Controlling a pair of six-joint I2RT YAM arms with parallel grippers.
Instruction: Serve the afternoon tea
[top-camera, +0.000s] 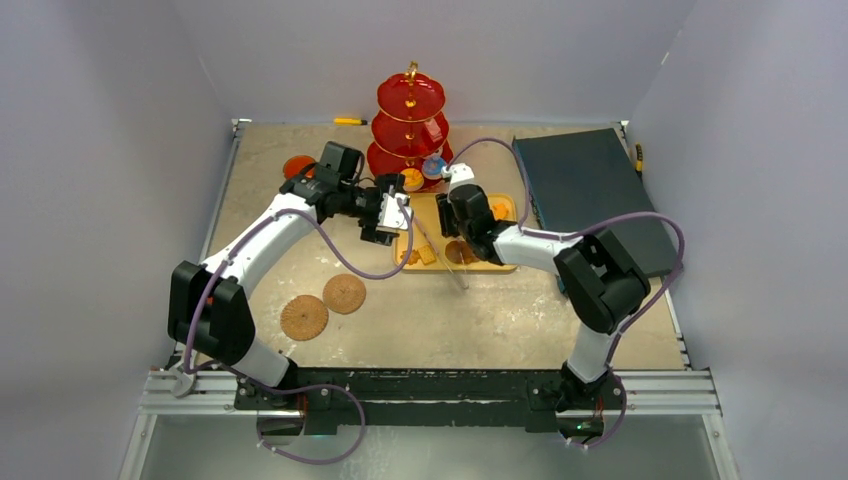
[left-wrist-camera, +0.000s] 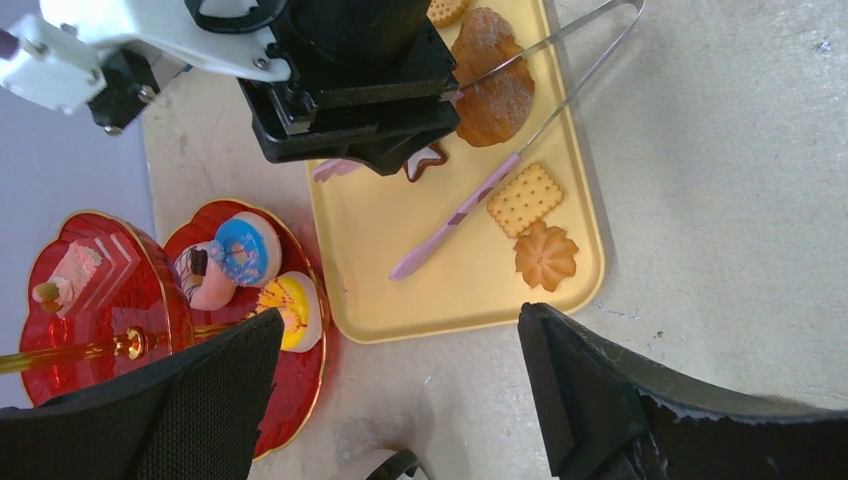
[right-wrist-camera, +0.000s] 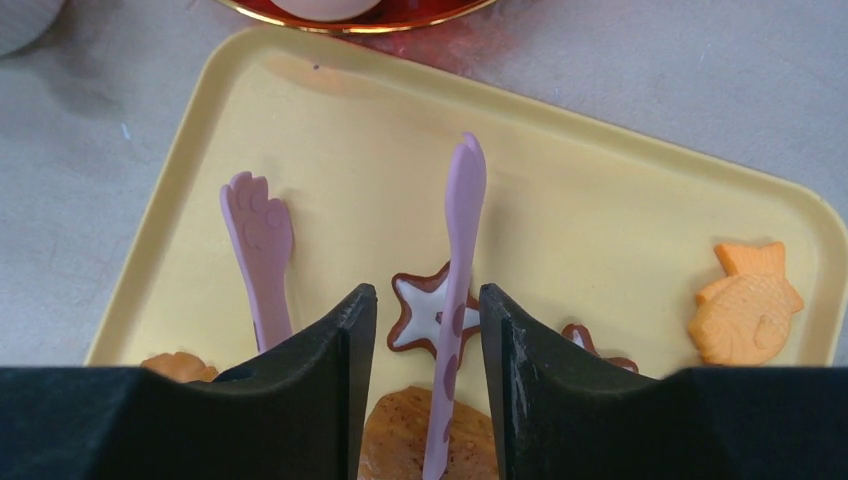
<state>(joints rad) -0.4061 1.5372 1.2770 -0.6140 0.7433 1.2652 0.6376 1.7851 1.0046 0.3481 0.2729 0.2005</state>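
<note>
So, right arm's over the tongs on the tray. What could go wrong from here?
1. The right tool straddles only one arm of the tongs. The other paw tip lies outside it, so closing may pinch a single arm and twist the tongs.
2. The left tool hangs open close to the bottom tier of the red stand. A swing could knock the doughnuts.

Top external: mounted high behind the arm bases, facing down and forward, whole table (top-camera: 450, 330) in frame. Left wrist: close, looking down on yellow tray (left-wrist-camera: 460, 290) and red stand (left-wrist-camera: 300, 385). Right wrist: closest, low over the tray (right-wrist-camera: 620, 230). The tray (top-camera: 455, 268) is common to all three views.
</note>
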